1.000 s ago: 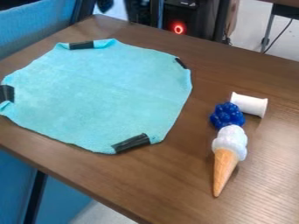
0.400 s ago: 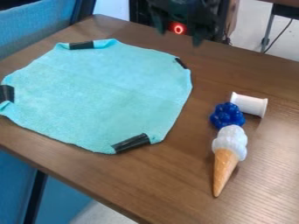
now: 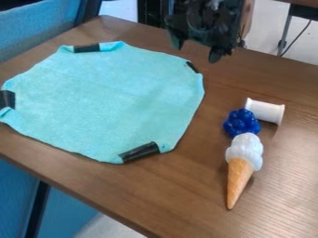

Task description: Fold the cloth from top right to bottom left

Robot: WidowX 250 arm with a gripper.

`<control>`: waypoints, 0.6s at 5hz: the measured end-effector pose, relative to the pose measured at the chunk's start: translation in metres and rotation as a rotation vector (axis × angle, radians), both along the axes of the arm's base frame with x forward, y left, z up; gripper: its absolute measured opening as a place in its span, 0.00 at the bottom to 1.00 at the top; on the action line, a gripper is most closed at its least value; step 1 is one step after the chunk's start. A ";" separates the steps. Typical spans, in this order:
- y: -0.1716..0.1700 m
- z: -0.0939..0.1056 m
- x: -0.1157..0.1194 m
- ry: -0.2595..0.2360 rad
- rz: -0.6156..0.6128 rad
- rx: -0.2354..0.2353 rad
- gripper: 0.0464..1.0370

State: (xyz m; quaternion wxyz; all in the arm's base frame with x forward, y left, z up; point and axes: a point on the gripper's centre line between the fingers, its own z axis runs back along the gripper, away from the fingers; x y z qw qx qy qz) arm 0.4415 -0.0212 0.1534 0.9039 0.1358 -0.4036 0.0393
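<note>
Camera view | cloth (image 3: 105, 97) flat, long axis roughly left to right | gripper (image 3: 196, 49) wide apart, empty

Cloth (image 3: 105, 100) turquoise; table (image 3: 186, 186) brown, wood-grained; berry cluster (image 3: 241, 122) deep blue.

Edges crop tool (image 3: 197, 50), table (image 3: 180, 190), 1 black strip (image 3: 7, 99).

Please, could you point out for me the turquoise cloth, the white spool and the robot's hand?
Turquoise cloth (image 3: 105, 100): camera view, middle of its upper face.
White spool (image 3: 265, 111): camera view, middle of its side.
Robot's hand (image 3: 196, 51): camera view, midway between its fingertips.
</note>
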 end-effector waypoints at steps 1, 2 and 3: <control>0.003 -0.008 0.005 -0.011 0.028 0.005 0.96; 0.003 -0.020 0.006 0.006 0.030 0.010 0.96; 0.009 -0.029 0.009 0.014 0.035 0.029 0.96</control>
